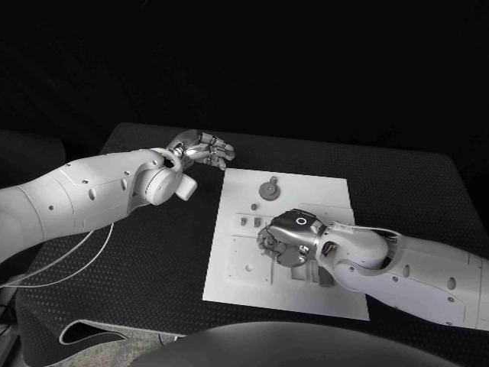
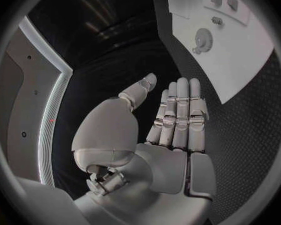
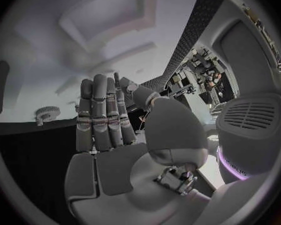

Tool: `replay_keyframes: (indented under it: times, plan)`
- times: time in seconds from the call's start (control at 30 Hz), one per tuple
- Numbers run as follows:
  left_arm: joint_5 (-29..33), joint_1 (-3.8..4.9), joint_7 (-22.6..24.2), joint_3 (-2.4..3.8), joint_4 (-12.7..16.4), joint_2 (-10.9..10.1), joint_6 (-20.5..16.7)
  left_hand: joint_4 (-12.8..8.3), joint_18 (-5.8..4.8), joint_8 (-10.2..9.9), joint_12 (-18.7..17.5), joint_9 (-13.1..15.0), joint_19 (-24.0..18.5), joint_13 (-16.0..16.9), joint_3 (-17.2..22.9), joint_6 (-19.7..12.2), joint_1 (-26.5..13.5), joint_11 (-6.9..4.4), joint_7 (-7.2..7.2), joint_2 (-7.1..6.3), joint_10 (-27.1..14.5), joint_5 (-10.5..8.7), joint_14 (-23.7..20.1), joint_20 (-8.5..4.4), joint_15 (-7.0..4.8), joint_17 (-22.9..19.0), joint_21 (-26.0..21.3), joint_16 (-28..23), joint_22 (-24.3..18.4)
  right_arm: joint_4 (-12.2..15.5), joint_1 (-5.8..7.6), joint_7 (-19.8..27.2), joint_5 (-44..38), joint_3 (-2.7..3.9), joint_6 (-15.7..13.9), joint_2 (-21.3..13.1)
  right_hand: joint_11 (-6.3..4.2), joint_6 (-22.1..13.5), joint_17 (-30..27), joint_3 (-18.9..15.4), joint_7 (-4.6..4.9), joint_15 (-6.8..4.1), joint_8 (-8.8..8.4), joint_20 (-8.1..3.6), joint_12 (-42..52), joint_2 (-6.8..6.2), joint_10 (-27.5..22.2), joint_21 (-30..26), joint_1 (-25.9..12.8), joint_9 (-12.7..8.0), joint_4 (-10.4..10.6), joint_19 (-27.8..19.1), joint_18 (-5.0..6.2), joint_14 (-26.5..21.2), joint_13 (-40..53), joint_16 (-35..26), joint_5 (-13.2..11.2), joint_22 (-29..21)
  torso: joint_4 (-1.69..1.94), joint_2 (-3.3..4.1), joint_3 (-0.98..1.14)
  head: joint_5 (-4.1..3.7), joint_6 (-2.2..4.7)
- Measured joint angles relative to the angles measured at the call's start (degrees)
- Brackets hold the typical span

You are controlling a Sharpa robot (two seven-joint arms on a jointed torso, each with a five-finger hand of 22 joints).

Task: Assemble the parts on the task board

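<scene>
Hovering low over the middle of the task board [image 1: 236, 279], the right hand [image 1: 289, 237] is seen palm-down; in the right wrist view its fingers [image 3: 100, 117] are held straight and close together, thumb apart, nothing held. What lies directly beneath the palm is hidden in the head view. The left hand [image 1: 201, 147] is parked off the board, over the black table [image 1: 134, 306] near the board's far left corner; its fingers [image 2: 181, 115] are extended side by side, thumb out, nothing gripped. A grey gear-like round part [image 1: 269, 189] is seen lying on the far end of the board, apart from both hands. Small slots and pieces [image 1: 248, 222] are visible mid-board, just beside the right hand; detail cannot be resolved.
</scene>
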Motion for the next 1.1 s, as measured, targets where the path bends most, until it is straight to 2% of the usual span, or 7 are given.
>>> replay_keyframes:
  times: [0.43,1.1]
  plan:
    - [0.00,0.00,-0.02,0.00,0.02,0.14,0.12,0.00,0.00,0.00,0.00,0.00,0.00,0.00,0.00,0.00,0.00,0.00,0.00,0.00,0.00,0.00,0.00,0.00,0.00,0.06,0.00,0.00,-0.10,-0.71,-0.22,-0.30,-0.52,0.00,-0.31,0.96,0.00,-0.13,0.11,0.00,-0.05,0.01,-0.02,0.01,-0.20,-0.15,0.00,0.01,-0.15,0.12,0.00,0.00,-0.21,0.00,0.00,0.00,0.09,-0.01,0.00,-0.01,-0.01,0.28,0.07]
    - [0.00,0.00,-0.12,0.00,-0.20,0.21,0.29,0.00,0.00,0.00,0.00,-0.05,0.00,-0.04,0.00,0.00,-0.23,0.00,0.00,-0.23,0.00,0.00,0.00,0.00,0.00,0.22,0.00,-0.22,-0.14,-0.84,-0.28,-0.21,-0.40,0.02,-0.20,0.75,-0.21,-0.01,0.30,-0.01,-0.18,0.05,-0.06,0.02,-0.20,-0.23,0.20,0.25,-0.23,0.21,-0.01,-0.01,-0.31,-0.02,0.07,0.00,0.07,0.01,-0.09,-0.02,0.08,0.35,-0.29]
